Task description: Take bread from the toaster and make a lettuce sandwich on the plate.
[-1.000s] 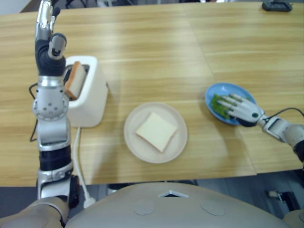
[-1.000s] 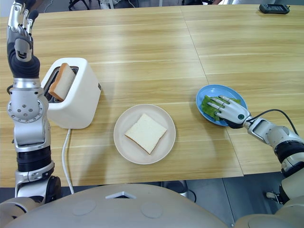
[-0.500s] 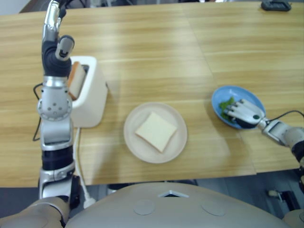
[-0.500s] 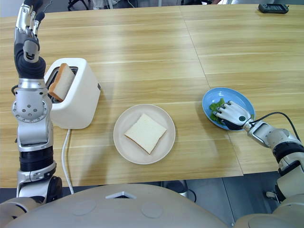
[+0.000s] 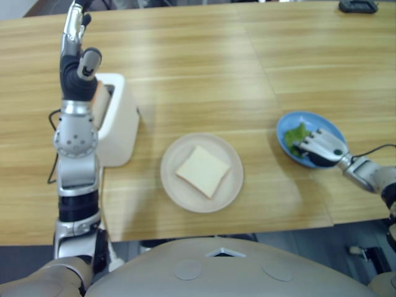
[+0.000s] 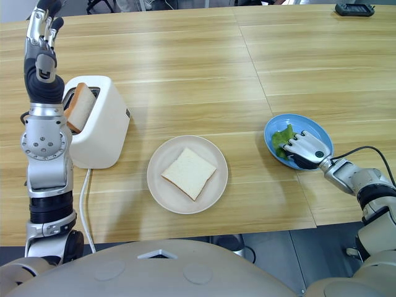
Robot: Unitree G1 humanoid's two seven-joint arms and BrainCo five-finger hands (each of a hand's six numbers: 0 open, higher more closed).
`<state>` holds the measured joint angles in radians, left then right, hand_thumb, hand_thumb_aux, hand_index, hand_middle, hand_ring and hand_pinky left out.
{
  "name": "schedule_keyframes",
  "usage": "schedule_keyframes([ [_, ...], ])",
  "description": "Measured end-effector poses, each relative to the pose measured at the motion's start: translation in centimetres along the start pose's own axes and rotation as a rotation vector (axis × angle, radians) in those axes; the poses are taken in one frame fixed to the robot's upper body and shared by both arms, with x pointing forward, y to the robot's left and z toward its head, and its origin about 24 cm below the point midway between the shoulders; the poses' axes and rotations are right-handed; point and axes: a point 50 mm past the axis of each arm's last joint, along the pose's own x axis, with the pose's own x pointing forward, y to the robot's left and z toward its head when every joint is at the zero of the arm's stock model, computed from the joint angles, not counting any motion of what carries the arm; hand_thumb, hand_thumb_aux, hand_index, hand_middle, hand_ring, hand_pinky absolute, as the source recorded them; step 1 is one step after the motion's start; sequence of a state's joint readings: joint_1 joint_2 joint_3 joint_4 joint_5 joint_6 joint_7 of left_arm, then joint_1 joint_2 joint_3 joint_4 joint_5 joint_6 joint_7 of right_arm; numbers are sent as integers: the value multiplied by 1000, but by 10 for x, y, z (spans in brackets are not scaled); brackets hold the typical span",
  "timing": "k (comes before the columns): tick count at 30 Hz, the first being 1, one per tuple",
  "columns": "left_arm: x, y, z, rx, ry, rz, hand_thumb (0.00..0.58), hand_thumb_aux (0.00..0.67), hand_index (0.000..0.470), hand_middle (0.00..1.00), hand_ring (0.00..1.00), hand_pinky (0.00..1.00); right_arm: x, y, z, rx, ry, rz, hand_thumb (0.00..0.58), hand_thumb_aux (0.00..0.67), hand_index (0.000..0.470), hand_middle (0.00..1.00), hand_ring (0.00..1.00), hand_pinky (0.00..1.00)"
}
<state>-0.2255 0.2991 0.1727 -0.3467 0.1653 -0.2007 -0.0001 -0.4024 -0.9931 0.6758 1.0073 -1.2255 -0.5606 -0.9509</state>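
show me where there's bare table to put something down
Bare wood: the wide far half behind the toaster, plate and blue dish; the gap between plate and dish. Crowded: dish, with lettuce and the right hand; toaster, by the raised left hand.

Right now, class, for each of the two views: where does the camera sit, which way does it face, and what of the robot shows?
Left eye view: on the head, facing forward and down at the table; left hand raised by the toaster, right hand curled on the lettuce.
Right eye view: same head, slightly to the right, same downward look; both hands too.
Shared: toaster, plate with bread slice, blue dish.
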Motion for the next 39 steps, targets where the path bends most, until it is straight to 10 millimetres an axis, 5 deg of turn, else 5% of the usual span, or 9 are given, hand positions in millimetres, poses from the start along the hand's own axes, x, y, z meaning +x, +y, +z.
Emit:
schedule_keyframes([
  [5,0,-1,0,5,1,-1,0,0,0,0,0,0,1,-6,-4,46,51,-87,580,670,460,1000,1000,1000],
  [16,-2,-7,-1,2,8,-7,0,0,0,0,0,0,1,-56,-36,102,191,-394,580,670,460,1000,1000,1000],
  [23,-3,-12,-1,-13,11,-6,0,0,0,0,0,0,1,-73,-42,117,200,-447,580,670,460,1000,1000,1000],
  [24,-3,-12,-1,-14,12,-7,0,0,0,0,0,0,1,-72,-41,115,198,-427,580,670,460,937,937,937],
  [25,-3,-12,-1,-14,12,-6,0,0,0,0,0,0,1,-70,-41,110,196,-406,485,399,274,404,404,404],
  [26,-3,-13,-1,-14,13,-7,0,0,0,0,0,0,2,-66,-40,99,197,-372,0,0,0,0,0,0],
  [32,-3,-14,-4,-2,23,-15,0,0,0,0,0,0,-5,-30,-34,-9,184,-71,0,0,0,0,0,0],
  [39,-4,-14,-4,4,24,-16,0,0,0,0,0,0,-11,-18,-37,-30,168,88,0,0,0,0,0,0],
])
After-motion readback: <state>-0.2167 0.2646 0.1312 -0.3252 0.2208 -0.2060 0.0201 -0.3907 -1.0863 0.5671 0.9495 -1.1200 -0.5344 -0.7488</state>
